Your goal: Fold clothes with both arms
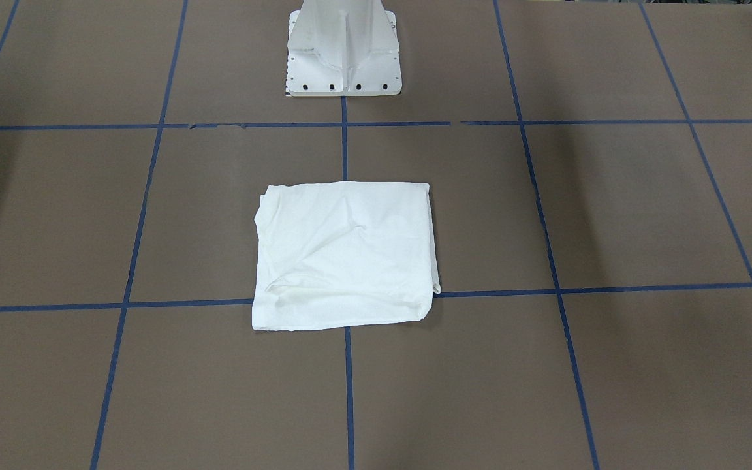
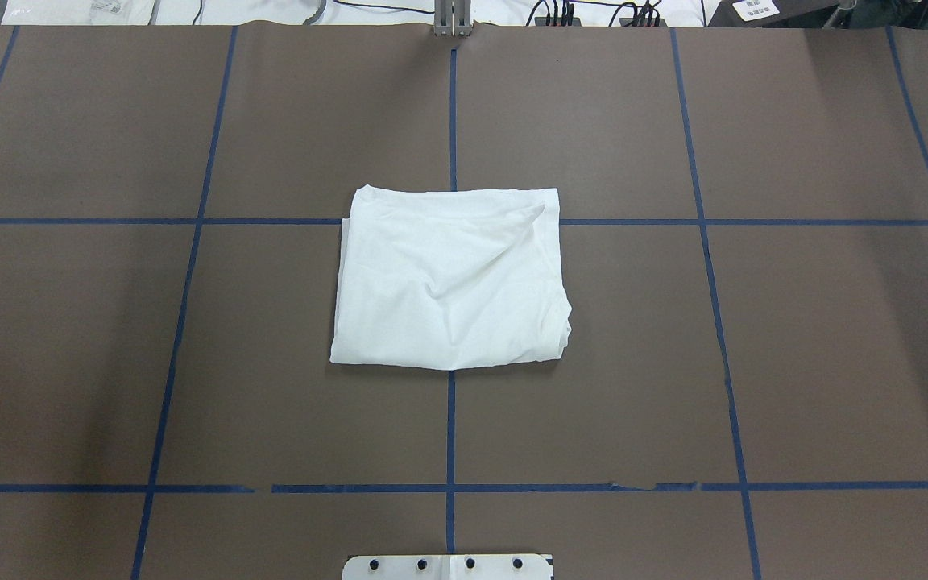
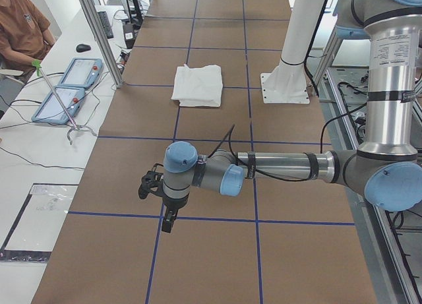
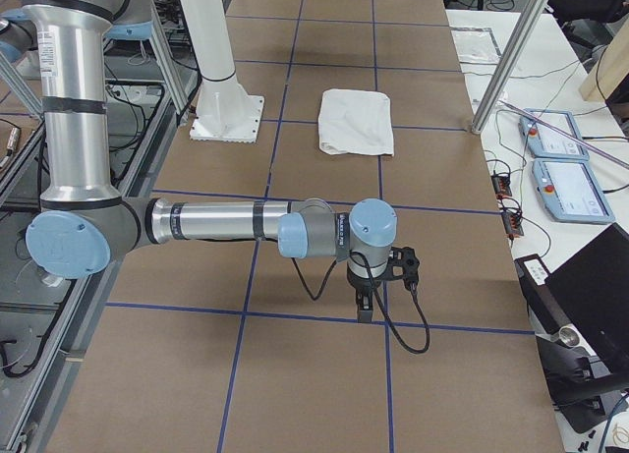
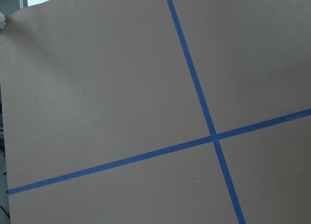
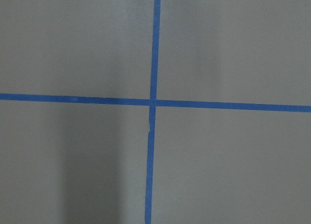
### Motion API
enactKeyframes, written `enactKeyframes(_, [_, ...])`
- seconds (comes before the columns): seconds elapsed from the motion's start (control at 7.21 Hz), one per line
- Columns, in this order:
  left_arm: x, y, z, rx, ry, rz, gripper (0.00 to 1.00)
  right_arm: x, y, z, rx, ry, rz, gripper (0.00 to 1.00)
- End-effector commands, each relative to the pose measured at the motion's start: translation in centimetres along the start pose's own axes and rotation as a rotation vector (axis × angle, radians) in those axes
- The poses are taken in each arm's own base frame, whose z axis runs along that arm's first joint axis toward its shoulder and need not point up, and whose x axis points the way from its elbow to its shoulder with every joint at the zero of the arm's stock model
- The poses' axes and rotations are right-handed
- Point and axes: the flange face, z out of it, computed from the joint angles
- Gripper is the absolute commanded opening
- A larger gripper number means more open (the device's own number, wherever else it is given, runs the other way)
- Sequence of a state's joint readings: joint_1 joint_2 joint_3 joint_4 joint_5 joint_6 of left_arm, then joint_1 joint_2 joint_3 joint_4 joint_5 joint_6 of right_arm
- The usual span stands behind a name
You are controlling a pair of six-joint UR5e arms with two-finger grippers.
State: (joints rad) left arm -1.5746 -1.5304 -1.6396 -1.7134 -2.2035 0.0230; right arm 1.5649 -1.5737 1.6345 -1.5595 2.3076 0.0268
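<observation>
Shirt looks fully folded, well apart from left gripper & right gripper (openness can't tell), so prob. hold both clear.

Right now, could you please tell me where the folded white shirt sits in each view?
Front-facing: shirt centre, below pedestal.
Overhead: shirt centre, above pedestal.
Exterior left: shirt upper middle, left of pedestal.
Exterior right: shirt upper middle, right of pedestal.
Wrist views: not shown.
Landmark: the white pedestal.

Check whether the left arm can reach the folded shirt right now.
Probably yes: the left gripper hangs over bare table, apart from the folded white shirt, and nothing lies between them. Actual reach is a guess.
</observation>
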Motion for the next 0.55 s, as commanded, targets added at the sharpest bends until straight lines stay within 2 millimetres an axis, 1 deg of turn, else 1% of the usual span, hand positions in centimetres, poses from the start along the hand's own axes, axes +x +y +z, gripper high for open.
enactKeyframes(0.0, [1.09, 0.29, -1.06, -0.063, 0.028, -0.047, 1.0, -0.07, -0.01, 0.0, -0.005, -0.005, 0.011, 1.0])
enactKeyframes(0.14, [1.25, 0.75, -0.4, -0.069, 0.095, -0.057, 1.0, -0.05, 0.08, 0.02, -0.007, -0.005, 0.015, 1.0])
enactKeyframes(0.42, [1.4, 0.93, -0.36, -0.067, 0.114, -0.056, 1.0, 0.07, 0.3, 0.1, -0.004, -0.001, 0.013, 1.0])
